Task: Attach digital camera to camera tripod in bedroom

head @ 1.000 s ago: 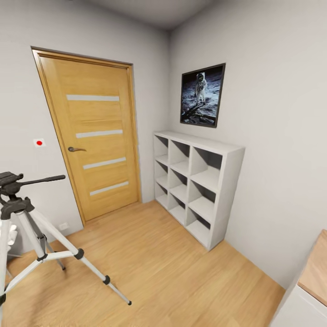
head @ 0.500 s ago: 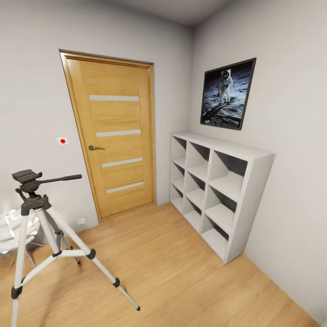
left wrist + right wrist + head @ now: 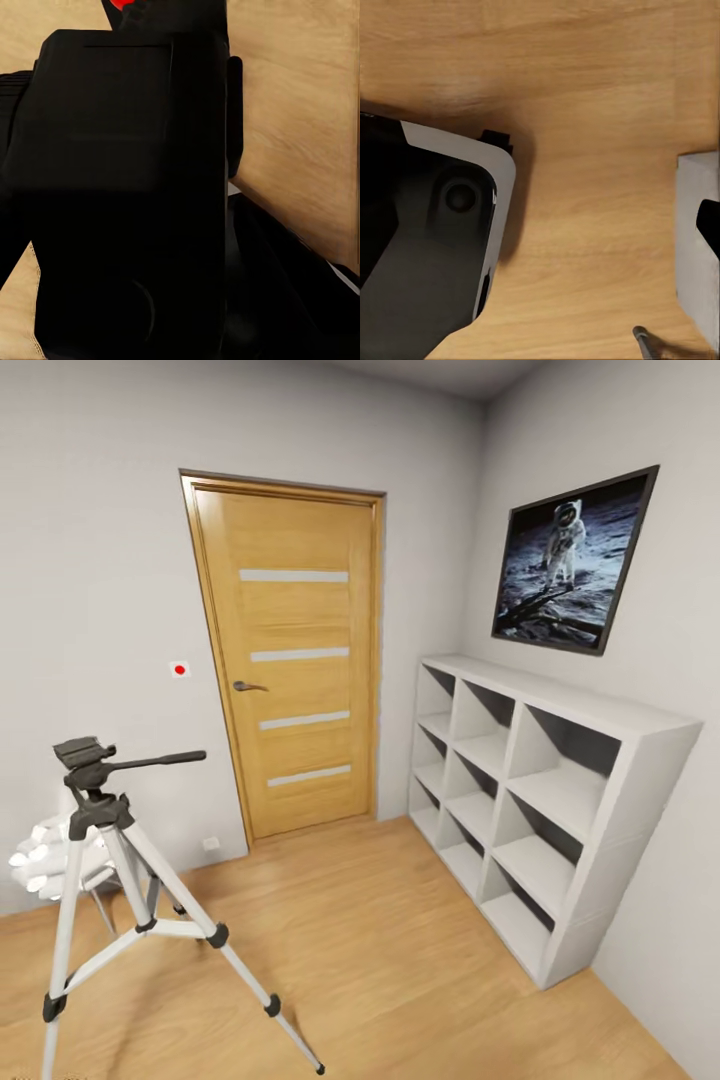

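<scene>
The camera tripod point(image 3: 110, 880) stands on the light wood floor at the left of the head view. It has silver legs, black joints, and a bare black head point(image 3: 85, 755) whose pan handle points right. The bedroom has pale grey walls and an oak door point(image 3: 290, 660) with pale stripes. In the left wrist view the digital camera point(image 3: 127, 195) is a chunky black body with a red spot at one edge. It sits very close to the lens over the floor, held in my left gripper, whose dark fingers point(image 3: 289, 289) flank it.
White cube shelves point(image 3: 540, 800) line the right wall under a framed astronaut picture point(image 3: 575, 565). A white chair point(image 3: 50, 855) stands behind the tripod. Open wood floor point(image 3: 380, 950) lies between tripod and shelves. The right wrist view looks down on floor and my white-and-black base point(image 3: 427, 247).
The head view has swung left, so the door, shelves and picture sit further right in frame and the whole tripod now shows. Nothing in the room itself has moved.
</scene>
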{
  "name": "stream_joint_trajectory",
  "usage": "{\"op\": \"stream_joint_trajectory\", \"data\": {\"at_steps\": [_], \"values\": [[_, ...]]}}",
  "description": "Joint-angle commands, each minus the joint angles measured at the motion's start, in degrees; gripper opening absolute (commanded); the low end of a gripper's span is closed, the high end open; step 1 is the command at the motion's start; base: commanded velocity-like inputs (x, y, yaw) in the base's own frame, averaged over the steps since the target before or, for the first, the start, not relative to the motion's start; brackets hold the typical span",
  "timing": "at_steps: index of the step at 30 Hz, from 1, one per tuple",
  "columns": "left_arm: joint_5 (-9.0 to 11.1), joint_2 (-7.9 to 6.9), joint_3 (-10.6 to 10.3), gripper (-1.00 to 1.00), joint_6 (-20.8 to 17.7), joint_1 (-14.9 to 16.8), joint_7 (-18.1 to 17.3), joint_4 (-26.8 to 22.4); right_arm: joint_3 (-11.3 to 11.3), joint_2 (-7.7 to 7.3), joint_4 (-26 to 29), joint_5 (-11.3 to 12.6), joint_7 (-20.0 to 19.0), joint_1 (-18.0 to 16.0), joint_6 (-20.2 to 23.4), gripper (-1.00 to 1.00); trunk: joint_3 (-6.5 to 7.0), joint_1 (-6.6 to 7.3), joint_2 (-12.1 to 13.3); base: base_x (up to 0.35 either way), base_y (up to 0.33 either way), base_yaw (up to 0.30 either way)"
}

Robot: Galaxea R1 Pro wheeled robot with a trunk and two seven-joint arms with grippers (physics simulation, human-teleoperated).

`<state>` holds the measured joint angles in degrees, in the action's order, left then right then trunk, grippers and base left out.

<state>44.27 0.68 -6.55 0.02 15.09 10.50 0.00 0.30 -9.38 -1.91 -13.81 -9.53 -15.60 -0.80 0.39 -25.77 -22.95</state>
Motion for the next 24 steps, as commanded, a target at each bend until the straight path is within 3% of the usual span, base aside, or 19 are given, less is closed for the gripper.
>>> {"op": "stream_joint_trajectory", "data": {"at_steps": [1,24], "values": [[0.3,0.02,-0.5,-1.0,0.0,0.0,0.2,0.0,0.1,-0.02,-0.1,-0.3,-0.1,0.0,-0.1,1.0,-0.02,-0.05,0.0,0.285,-0.011,0.269],[0.3,0.02,-0.5,-1.0,0.0,0.0,0.2,0.0,0.1,-0.02,-0.1,-0.3,-0.1,0.0,-0.1,1.0,-0.02,-0.05,0.0,0.244,-0.001,0.269]]}}
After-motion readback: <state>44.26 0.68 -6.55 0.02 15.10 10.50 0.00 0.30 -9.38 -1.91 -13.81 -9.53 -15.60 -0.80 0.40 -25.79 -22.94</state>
